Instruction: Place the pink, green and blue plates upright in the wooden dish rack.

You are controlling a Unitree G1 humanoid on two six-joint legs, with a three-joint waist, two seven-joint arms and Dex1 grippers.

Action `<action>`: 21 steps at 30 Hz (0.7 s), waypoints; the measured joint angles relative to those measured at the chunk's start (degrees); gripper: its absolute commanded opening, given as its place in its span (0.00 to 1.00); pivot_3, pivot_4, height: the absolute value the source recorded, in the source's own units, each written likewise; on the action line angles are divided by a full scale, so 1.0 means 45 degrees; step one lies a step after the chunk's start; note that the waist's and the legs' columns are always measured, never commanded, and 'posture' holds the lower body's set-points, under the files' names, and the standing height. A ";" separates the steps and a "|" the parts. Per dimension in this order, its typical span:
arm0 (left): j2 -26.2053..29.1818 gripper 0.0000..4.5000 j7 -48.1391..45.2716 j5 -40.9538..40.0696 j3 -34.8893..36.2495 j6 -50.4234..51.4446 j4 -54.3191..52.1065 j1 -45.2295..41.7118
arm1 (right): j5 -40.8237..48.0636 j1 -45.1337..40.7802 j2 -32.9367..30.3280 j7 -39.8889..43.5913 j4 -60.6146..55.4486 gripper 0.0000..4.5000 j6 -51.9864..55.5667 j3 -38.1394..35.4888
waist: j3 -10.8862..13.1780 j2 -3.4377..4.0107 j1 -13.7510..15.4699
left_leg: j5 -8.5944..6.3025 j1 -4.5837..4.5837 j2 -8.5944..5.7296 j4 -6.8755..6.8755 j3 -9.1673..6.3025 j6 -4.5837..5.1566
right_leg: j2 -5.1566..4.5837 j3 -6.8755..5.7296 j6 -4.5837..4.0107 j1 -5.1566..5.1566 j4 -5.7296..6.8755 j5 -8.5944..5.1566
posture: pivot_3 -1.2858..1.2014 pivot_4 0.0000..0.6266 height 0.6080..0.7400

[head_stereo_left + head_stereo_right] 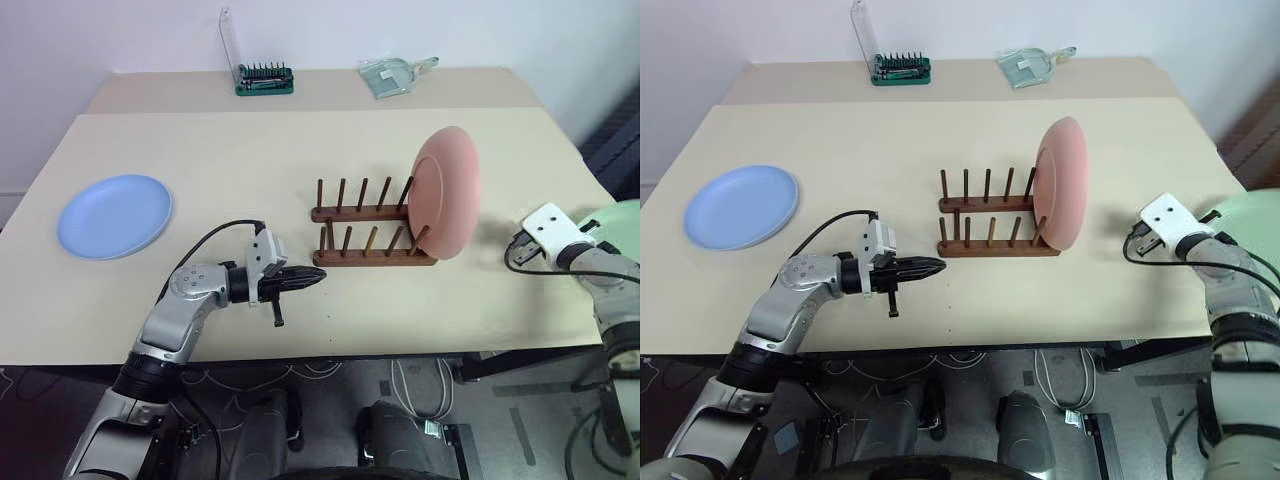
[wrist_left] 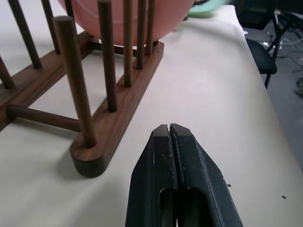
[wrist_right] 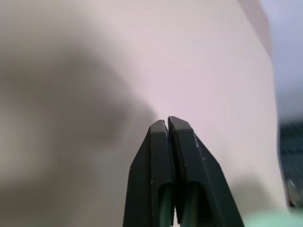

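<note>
Shows the pink plate already standing up in the wooden dish rack, at the end nearest the right arm, leaning a little on the pegs. Leaves two plates to go. Finds the blue plate lying flat on the table, far over on the left side, well apart from the rack. Finds the green plate at the right edge of the table, just beside the right arm. Sees the left gripper squeezed shut with nothing in it, pointing at the near rail of the rack, close to its end. Sees the right gripper squeezed shut too, with nothing between its fingers, over bare table with a bit of green close by. Looks like the gap between plates: one done, next one not picked up yet. Probably means the green plate next, being so close. Needs the right fingers opened first, then slid over the rim of that plate and pinched tight. Then needs a lift, a tip onto its edge, and a slow drop between free pegs, without bumping the pink plate.
</note>
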 measured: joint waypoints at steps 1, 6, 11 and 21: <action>-0.0026 0.00 -0.0003 -0.0002 -0.0018 0.0005 -0.0003 -0.0028 | 0.0428 0.0761 0.0010 0.0323 -0.1266 0.01 0.0481 -0.0328 | 0.0000 0.0001 0.0012 | 0.0000 -0.0002 0.0001 -0.0004 -0.0001 0.0000 | -0.0001 0.0000 0.0000 -0.0002 0.0000 0.0000 | 0.52 0.24 0.97; -0.0042 0.00 0.0009 -0.0004 -0.0035 0.0108 -0.0025 -0.0093 | 0.2428 0.2943 0.0076 0.1048 -0.5794 0.12 0.3185 -0.1885 | -0.0001 0.0003 0.0039 | -0.0005 0.0000 0.0002 0.0003 -0.0006 0.0004 | -0.0005 -0.0001 -0.0002 0.0004 0.0000 0.0001 | 0.52 0.24 0.97; -0.0026 0.00 0.0019 -0.0014 -0.0038 0.0350 -0.0136 -0.0093 | 0.3727 0.3914 0.0044 0.1455 -0.8492 0.60 0.5308 -0.3300 | -0.0001 0.0001 0.0067 | -0.0008 -0.0003 0.0003 0.0000 -0.0014 0.0007 | -0.0006 -0.0003 -0.0003 0.0002 -0.0003 0.0001 | 0.52 0.24 0.97; -0.0089 0.00 -0.0040 -0.0007 -0.0039 0.0267 -0.0155 -0.0094 | 0.4259 0.3692 -0.0248 0.1721 -1.0251 0.99 0.7478 -0.3667 | -0.0001 0.0000 0.0107 | -0.0014 -0.0008 -0.0008 0.0005 -0.0014 0.0018 | -0.0014 -0.0005 -0.0003 -0.0001 -0.0005 0.0001 | 0.52 0.24 0.97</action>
